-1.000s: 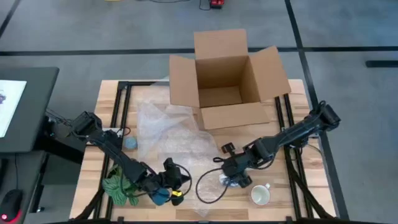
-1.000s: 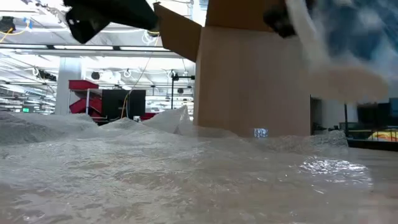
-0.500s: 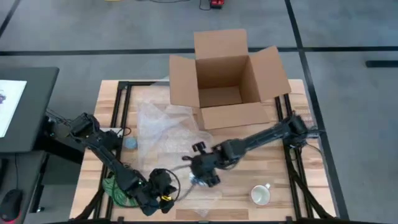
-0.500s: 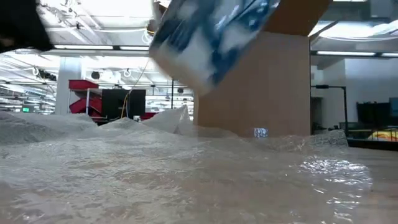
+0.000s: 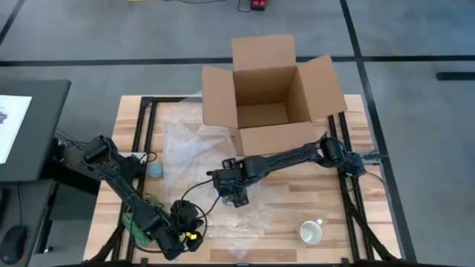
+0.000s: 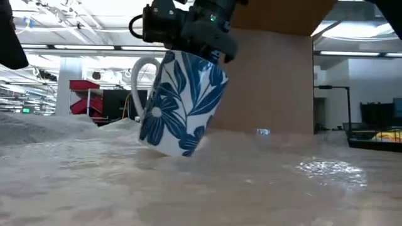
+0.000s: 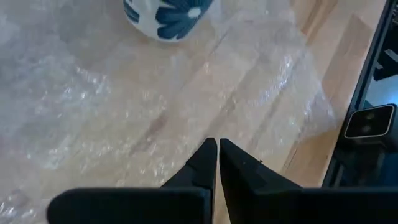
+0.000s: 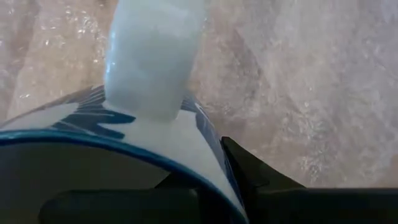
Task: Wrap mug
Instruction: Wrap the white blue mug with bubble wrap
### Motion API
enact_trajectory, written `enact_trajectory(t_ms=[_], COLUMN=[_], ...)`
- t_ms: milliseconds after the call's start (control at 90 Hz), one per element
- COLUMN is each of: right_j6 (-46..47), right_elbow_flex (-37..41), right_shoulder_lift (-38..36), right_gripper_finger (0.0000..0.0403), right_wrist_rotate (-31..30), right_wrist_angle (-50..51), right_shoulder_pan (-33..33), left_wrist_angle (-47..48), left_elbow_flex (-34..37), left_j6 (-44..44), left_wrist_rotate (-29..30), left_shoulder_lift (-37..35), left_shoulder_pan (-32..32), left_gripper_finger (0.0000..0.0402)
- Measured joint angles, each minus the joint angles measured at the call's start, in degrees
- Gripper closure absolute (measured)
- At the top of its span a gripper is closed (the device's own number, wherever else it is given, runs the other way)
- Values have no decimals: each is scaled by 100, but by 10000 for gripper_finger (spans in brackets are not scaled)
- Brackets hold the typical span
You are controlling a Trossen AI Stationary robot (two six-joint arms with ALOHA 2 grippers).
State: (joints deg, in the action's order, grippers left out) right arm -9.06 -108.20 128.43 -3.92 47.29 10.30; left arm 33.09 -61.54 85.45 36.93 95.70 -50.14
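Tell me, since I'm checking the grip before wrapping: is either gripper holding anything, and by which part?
The right gripper holds the blue-flowered mug by its rim, tilted over the bubble wrap. The left gripper holds nothing.

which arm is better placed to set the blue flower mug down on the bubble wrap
Right. The right gripper is shut on the blue flower mug, tilted just above the bubble wrap. The left gripper is shut and empty at the table's near edge, apart from the mug.

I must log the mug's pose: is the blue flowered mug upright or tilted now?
Tilted. In the low view the mug hangs slanted from the right gripper on its rim, one bottom edge lowest, over the bubble wrap.
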Motion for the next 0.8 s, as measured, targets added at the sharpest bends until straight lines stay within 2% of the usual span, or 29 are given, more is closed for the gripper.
enact_trajectory(t_ms=[456,733,800], right_j6=[-177,-295,-518], right_elbow_flex=[-131,-38,236], right_shoulder_lift=[-217,-1049,-1323], right_gripper_finger=[228,214,217], right_wrist_rotate=[106,133,436], right_wrist_angle=[135,768,859], right_shoulder_pan=[-31,-53,-30], left_wrist_angle=[-19,-27,-58], left_elbow_flex=[0,0,0], left_j6=[28,15,-45], left_wrist_rotate=[104,208,283], left_shoulder_lift=[0,0,0], left_shoulder_pan=[1,1,-5], left_gripper_finger=[402,402,402])
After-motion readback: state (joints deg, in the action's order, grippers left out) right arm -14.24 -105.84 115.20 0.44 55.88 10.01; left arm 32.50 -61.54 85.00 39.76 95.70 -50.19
